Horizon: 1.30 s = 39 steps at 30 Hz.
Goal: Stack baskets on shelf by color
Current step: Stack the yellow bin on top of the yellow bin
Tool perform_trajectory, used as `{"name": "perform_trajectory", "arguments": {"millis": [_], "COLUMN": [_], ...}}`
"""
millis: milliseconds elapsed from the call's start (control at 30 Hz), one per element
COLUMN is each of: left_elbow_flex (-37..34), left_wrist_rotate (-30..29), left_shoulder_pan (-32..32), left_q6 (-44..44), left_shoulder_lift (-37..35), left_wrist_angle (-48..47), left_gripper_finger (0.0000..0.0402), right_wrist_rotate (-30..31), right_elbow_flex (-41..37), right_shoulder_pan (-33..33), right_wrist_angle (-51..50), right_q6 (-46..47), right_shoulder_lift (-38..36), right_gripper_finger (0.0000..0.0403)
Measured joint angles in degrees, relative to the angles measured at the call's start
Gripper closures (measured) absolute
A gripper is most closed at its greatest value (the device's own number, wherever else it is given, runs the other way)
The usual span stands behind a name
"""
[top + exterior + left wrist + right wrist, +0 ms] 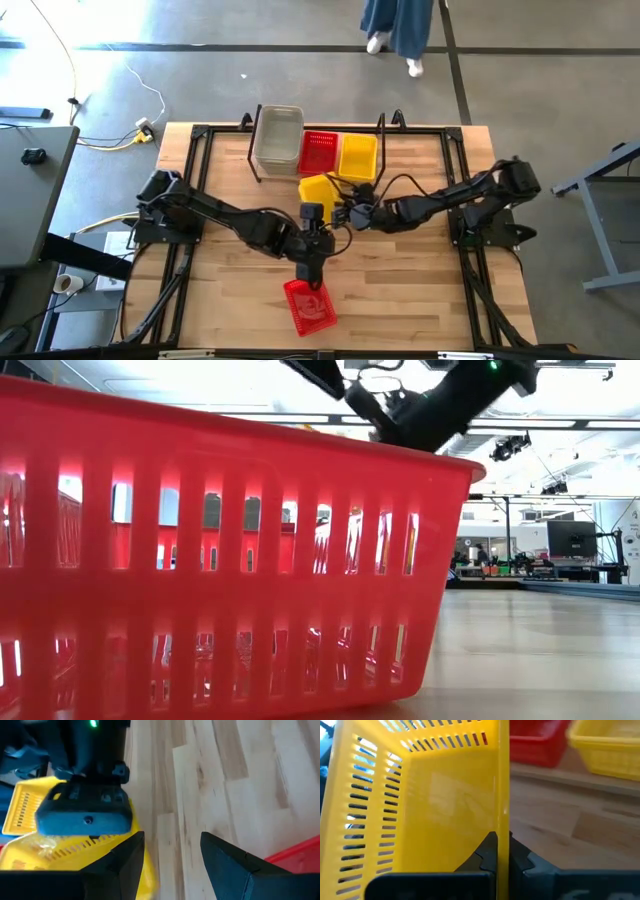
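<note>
Nearest me, 1 red basket (309, 305) lies loose on the table (420, 280) at the front edge. I judge it light, stiff and a bit slick; its thin rim is the place to pinch. My left gripper (312, 268) hangs just behind it, fingers released, holding nothing. Past that, my right gripper (345, 212) is clenched on the side wall of 1 yellow basket (318, 190), which it holds tilted just in front of the shelf (254, 150). On the shelf sit 3 more baskets: a clear-grey basket (276, 138), a second red basket (319, 152), and a second yellow basket (358, 156), side by side.
</note>
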Motion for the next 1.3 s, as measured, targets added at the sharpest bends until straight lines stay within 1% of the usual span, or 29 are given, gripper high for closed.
{"name": "perform_trajectory", "arguments": {"millis": [67, 100, 200, 267, 433, 533, 667, 867, 1100, 1200, 1300], "left_elbow_flex": [-0.02, -0.02, -0.02, -0.02, -0.02, -0.02, -0.02, -0.02, -0.02, -0.02, -0.02], "left_wrist_rotate": [0.55, 0.45, -1.26, -1.23, -1.02, 1.08, 1.29, 0.02, 1.13, 1.1, 1.36], "left_shoulder_pan": [0.27, 0.34, 0.12, 0.12, 0.1, 0.1, 0.12, 0.33, 0.25, 0.36, 0.3], "left_q6": [0.01, 0.03, -0.71, -0.75, -0.36, 0.03, 0.28, 1.58, -0.47, -2.12, -5.54], "left_shoulder_lift": [0.17, 0.21, 0.29, 0.02, -0.03, -0.03, -0.03, -0.03, -0.05, -0.05, -0.05], "left_wrist_angle": [-0.32, -0.46, -2.32, -3.03, -5.74, -9.02, -11.65, -11.56, -11.67, -12.48, -12.73], "left_gripper_finger": [0.0216, 0.0216, 0.0216, 0.0216, 0.0216, 0.0216, 0.0216, 0.0216, 0.0217, 0.0228, 0.0251], "right_wrist_rotate": [0.17, 0.23, 0.82, 1.12, -0.05, -0.33, -2.49, -6.42, -7.11, -6.58, -5.65], "right_elbow_flex": [2.89, 4.14, 7.3, 8.48, 9.5, 9.5, 9.5, 9.54, 10.46, 11.66, 13.52], "right_shoulder_pan": [0.08, 0.06, 0.03, 0.06, 0.06, 0.06, 0.04, 0.37, 0.98, 0.85, 0.88], "right_wrist_angle": [-1.79, -4.34, -11.03, -12.78, -13.99, -14.13, -13.05, -9.55, -8.85, -9.23, -10.96], "right_q6": [-2.69, -3.24, -3.52, -3.79, -4.16, -4.2, -6.27, -8.74, -9.18, -10.78, -12.07], "right_shoulder_lift": [0.85, 0.91, 0.97, 1.03, 0.99, 0.99, 0.99, 0.99, 0.97, 0.97, 0.97], "right_gripper_finger": [0.0403, 0.0403, 0.0403, 0.0403, 0.0403, 0.0403, 0.0403, 0.0403, 0.0403, 0.0403, 0.0403]}}
